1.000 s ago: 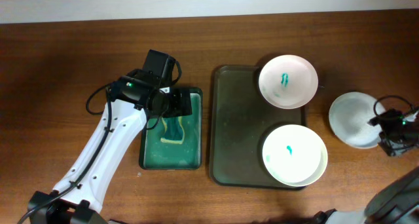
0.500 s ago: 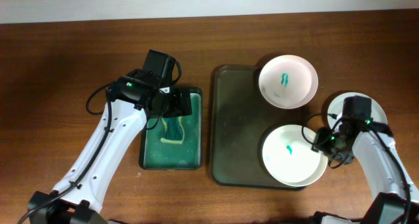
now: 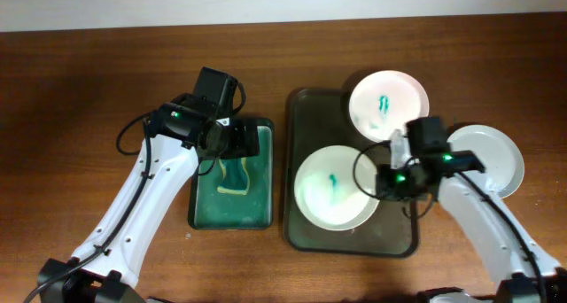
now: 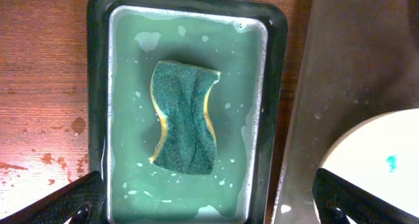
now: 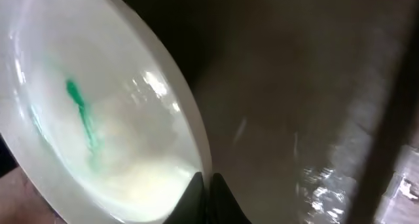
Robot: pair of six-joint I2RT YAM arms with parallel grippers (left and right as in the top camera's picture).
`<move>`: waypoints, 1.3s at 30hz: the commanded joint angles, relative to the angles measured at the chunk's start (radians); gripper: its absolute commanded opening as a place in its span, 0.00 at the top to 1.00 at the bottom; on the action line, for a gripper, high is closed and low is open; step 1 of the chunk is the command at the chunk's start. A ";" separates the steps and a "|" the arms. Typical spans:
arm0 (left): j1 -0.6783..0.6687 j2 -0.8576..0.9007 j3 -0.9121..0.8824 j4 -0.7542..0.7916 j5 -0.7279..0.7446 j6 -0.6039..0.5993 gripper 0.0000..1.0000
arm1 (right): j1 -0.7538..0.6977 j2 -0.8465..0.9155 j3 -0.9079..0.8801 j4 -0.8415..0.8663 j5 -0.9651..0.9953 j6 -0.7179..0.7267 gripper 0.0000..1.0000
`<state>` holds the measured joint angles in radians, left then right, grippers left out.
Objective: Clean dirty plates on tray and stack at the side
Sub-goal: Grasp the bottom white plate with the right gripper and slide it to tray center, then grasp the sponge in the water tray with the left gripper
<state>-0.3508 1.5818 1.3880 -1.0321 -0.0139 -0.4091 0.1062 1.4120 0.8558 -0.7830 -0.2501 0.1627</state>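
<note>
Three white plates show. One with a teal smear (image 3: 388,106) sits at the far right corner of the dark tray (image 3: 310,117). A second smeared plate (image 3: 332,188) lies in the tray's middle, and my right gripper (image 3: 379,181) is shut on its right rim. In the right wrist view the fingertips (image 5: 206,194) pinch that plate's (image 5: 98,119) edge over the tray floor (image 5: 294,86). A plain white plate (image 3: 487,161) rests on the table to the right. My left gripper (image 3: 232,142) hangs open above the sponge (image 4: 185,117), nothing between its fingers (image 4: 209,207).
A small green tray (image 3: 202,205) holding soapy water and the green-yellow sponge (image 3: 232,174) lies left of the dark tray. In the left wrist view its rim (image 4: 98,86) sits beside the dark tray (image 4: 353,67), with the held plate's edge (image 4: 373,165) at lower right.
My right arm swung in from the right and shut on the near plate's rim. That plate slid left to the tray's middle. The left arm stayed still.
</note>
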 commanded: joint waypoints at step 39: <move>0.007 0.388 -0.050 0.165 -0.107 0.082 0.41 | 0.029 0.023 0.192 -0.119 0.105 0.093 0.64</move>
<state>-0.3508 1.9274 1.3582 -0.9100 -0.0875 -0.3328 0.1284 1.4445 1.0359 -0.9043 -0.1543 0.2546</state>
